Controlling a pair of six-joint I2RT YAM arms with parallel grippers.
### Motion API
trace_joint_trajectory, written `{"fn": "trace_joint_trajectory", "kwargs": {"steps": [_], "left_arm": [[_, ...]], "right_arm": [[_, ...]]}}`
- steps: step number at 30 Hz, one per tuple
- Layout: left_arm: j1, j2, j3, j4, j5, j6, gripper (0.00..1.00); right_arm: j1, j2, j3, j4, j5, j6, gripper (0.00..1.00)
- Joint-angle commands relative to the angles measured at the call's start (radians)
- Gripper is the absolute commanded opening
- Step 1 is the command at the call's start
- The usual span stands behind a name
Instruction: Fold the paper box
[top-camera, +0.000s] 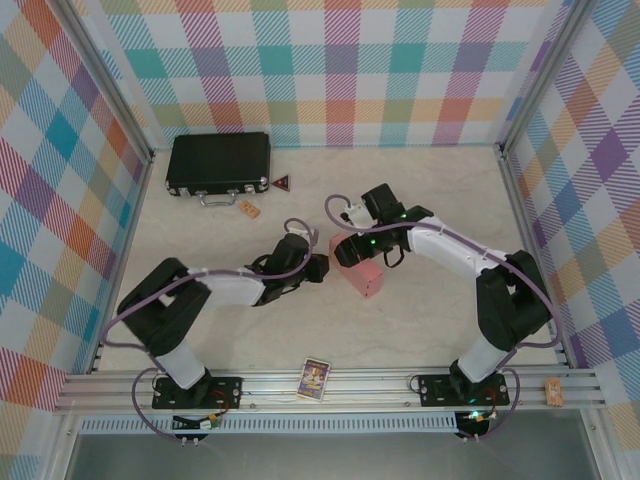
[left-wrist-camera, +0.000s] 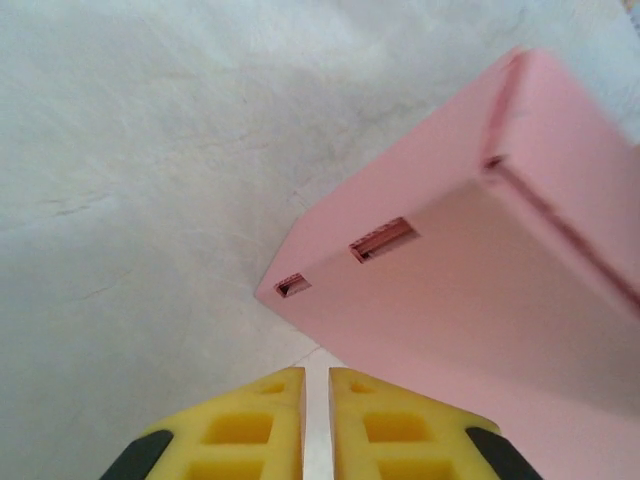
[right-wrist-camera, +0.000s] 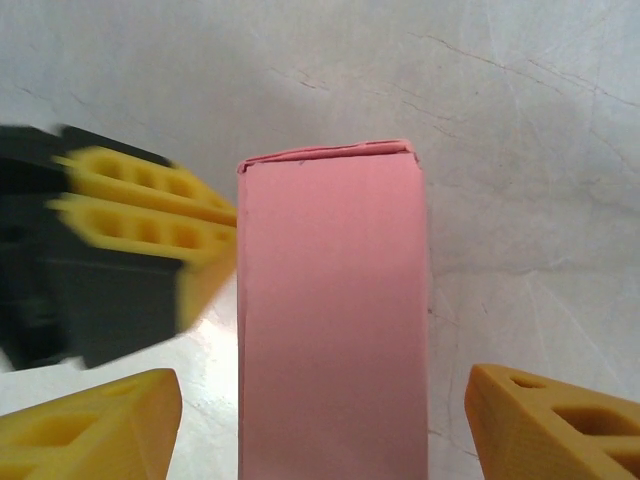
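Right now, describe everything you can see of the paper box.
The paper box is plain salmon-pink thin card, folded into a small closed rectangular block. One face shows two small slots and a tucked flap seam. It rests on the pale table between the arms. The right tool straddles it, open, with gaps on both sides. The left tool, nearly shut, sits by its side, contact unclear.

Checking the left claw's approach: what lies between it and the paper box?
Nothing. In the right wrist view the left claw sits right against the paper box; whether they touch is unclear.
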Motion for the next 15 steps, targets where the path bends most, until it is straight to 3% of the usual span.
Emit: {"fn": "trace_joint_trajectory", "kwargs": {"steps": [1,8,15], "left_arm": [[0.014,-0.119,-0.049,-0.111,-0.084,0.04,0.16],[0.044,-0.377,-0.11,-0.317,-0.237,0.059,0.21],[0.133,-0.5,-0.125,-0.435,-0.213,0.076,0.21]], "right_arm": [[0.03,-0.022,-0.014,-0.022,0.107,-0.043,0.76],[0.099,-0.006,-0.034,0.012,0.283,-0.089,0.67],[0.157,0.018,-0.034,0.042,0.451,-0.109,0.57]]}}
